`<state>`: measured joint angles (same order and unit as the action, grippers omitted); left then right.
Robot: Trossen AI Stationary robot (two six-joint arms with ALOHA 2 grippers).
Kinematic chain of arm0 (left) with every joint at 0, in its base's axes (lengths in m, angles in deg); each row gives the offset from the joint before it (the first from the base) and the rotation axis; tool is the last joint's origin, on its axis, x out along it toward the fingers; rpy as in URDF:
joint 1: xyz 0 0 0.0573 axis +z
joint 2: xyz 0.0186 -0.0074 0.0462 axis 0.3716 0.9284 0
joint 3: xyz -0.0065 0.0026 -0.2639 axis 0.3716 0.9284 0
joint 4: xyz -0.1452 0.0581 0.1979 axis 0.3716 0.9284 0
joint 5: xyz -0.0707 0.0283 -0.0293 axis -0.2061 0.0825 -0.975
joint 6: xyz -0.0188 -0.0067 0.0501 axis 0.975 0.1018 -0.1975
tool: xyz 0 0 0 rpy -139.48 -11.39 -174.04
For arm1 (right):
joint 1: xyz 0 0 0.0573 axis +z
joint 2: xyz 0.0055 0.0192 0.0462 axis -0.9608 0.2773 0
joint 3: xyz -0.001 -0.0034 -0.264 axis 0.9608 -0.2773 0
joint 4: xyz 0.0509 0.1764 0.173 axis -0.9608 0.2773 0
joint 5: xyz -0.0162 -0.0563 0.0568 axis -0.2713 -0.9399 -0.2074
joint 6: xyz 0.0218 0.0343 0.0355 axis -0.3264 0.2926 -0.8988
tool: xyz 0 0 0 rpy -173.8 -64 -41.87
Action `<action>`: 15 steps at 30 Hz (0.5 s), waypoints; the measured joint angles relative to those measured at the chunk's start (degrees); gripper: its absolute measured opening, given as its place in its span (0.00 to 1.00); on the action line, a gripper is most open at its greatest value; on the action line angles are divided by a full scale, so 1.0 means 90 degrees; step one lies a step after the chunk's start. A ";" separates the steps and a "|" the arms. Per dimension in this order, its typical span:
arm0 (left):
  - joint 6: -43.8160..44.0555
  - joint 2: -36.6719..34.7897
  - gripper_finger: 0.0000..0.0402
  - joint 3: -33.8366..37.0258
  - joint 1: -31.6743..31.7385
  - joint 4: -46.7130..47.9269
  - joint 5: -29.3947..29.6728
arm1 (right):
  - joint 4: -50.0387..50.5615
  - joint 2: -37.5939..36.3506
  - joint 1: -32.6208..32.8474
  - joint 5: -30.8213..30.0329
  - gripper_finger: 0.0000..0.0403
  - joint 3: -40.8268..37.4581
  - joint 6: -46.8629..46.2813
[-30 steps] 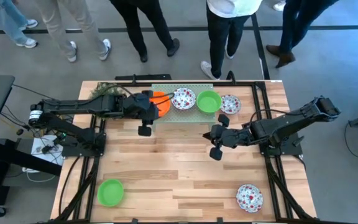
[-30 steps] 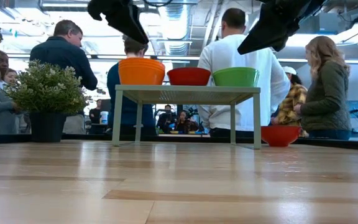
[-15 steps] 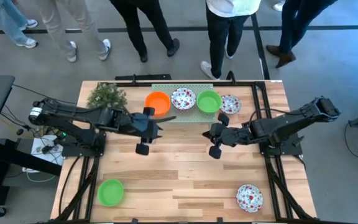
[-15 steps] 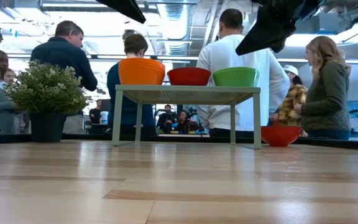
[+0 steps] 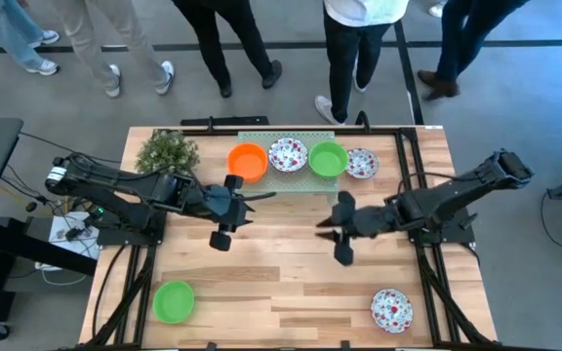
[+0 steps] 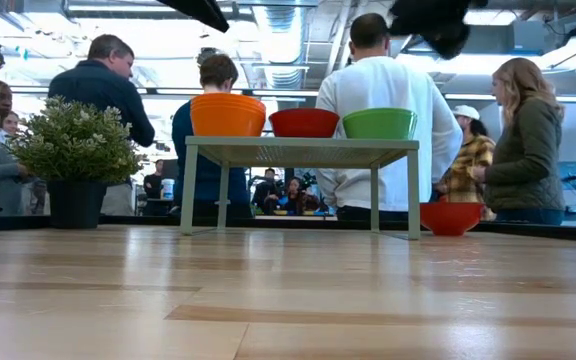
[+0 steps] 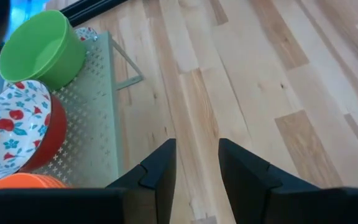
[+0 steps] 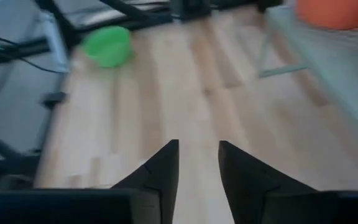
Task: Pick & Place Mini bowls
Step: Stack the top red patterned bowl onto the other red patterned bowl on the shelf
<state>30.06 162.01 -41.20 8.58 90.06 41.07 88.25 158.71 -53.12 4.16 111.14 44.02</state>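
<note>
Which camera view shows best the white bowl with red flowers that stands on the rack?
The left wrist view: the floral bowl is close, with its pattern and red outside plain, on the mesh rack. The high view shows it small from above. The low view shows only its red side. The right wrist view misses it.

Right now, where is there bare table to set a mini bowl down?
The widest bare wood lies along the near edge, between the green bowl and the floral bowl. The centre is free but sits under the left pincer and right pincer. The rack is crowded with three bowls, and a fourth stands beside it.
</note>
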 joint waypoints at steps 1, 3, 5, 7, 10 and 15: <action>0.0000 -0.0001 0.30 0.0039 0.0000 -0.0001 0.0000 | 0.0006 0.0000 0.0157 -0.0001 0.28 0.0051 -0.0204; 0.0000 -0.0001 0.30 0.0141 -0.0002 0.0005 -0.0002 | 0.0049 0.0006 0.0473 -0.0019 0.29 0.0114 -0.0621; 0.0000 -0.0001 0.30 0.0263 -0.0002 0.0003 -0.0002 | 0.0140 0.0027 0.0735 -0.0176 0.30 0.0117 -0.0981; 0.0000 -0.0001 0.30 0.0359 -0.0002 0.0012 0.0000 | 0.0497 0.0032 0.0954 -0.0464 0.30 0.0117 -0.1389; 0.0000 -0.0001 0.30 0.0472 -0.0002 -0.0009 -0.0001 | 0.1224 0.0029 0.1112 -0.0779 0.30 0.0117 -0.1939; 0.0000 0.0001 0.30 0.0586 0.0000 -0.0024 -0.0002 | 0.2781 0.0029 0.0920 -0.1061 0.31 0.0117 -0.2086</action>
<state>30.06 162.02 -35.92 8.58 89.85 41.05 113.27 158.97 -44.84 -5.39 112.20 25.24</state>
